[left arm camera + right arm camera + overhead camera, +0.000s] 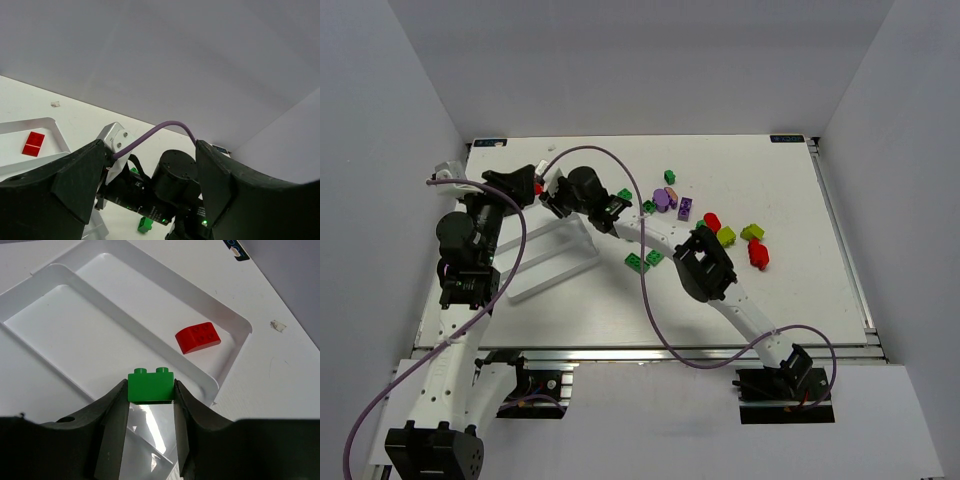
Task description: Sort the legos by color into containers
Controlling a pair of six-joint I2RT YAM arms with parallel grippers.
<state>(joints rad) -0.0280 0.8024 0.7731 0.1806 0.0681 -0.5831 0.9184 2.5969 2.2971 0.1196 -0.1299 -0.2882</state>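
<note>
Closest to the left wrist lens, the left hand [151, 150] spreads its two dark fingers [75, 185] wide, with nothing between them. Beyond them, at the left edge of that frame, a red brick [33, 143] lies in the white tray [50, 120].

From overhead the tray [552, 262] sits left of centre on the tabletop [800, 290]. Both hands are gathered over its upper end, the left hand [520, 183] just left of the right hand [553, 193].

In the right wrist view the right hand [150, 392] is clamped on a green brick [150, 386] at lower centre, studs up, over the tray [125, 335]. The red brick [197, 337] rests in the upper compartment, near its rounded right corner.

Right of the tray, loose bricks are scattered across the middle of the overhead frame: a green pair [645, 260], a purple brick [661, 199] touching a pinkish one [671, 195], two yellow-green bricks [726, 236] and a red one [758, 255] farthest right.
</note>
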